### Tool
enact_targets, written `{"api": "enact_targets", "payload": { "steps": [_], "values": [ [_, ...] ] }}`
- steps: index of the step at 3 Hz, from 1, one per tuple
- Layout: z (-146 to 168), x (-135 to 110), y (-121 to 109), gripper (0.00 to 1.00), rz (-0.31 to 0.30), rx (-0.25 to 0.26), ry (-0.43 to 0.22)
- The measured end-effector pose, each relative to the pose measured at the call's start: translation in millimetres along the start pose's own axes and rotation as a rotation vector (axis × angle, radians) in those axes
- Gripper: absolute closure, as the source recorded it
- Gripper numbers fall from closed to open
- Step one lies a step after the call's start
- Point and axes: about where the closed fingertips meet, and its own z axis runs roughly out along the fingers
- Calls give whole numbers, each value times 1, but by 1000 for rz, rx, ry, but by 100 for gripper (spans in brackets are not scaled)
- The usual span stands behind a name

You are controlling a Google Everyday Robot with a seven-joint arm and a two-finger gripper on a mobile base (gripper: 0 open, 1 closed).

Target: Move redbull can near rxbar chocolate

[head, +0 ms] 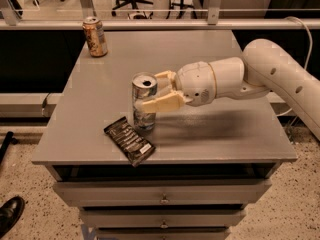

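Note:
The redbull can (144, 98) stands upright on the grey table (210, 134), close to its front edge. Its base is right beside the far edge of the rxbar chocolate (129, 141), a dark wrapper with white lettering lying flat at the front left. My gripper (152, 91) reaches in from the right, with its cream fingers (160, 104) opening around the can's upper half. The white arm (260, 74) stretches off to the right.
An orange-gold can (95, 36) stands at the table's back left corner. A rail (160, 23) runs behind the table. Drawers (162, 194) are below the tabletop. A black shoe (10, 215) is on the floor at the lower left.

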Motion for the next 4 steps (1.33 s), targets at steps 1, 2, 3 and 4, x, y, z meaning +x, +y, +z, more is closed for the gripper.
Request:
{"api": "enact_targets", "payload": {
  "steps": [1,2,3,4],
  "values": [
    [0,-2,-2,53,-10,-8,-1],
    [0,1,-5,30,-6,-11,-4],
    [-2,2,-7,7,-3,-12,-6],
    [-2,3,-8,0,-3,-13,-7]
  ]
}}
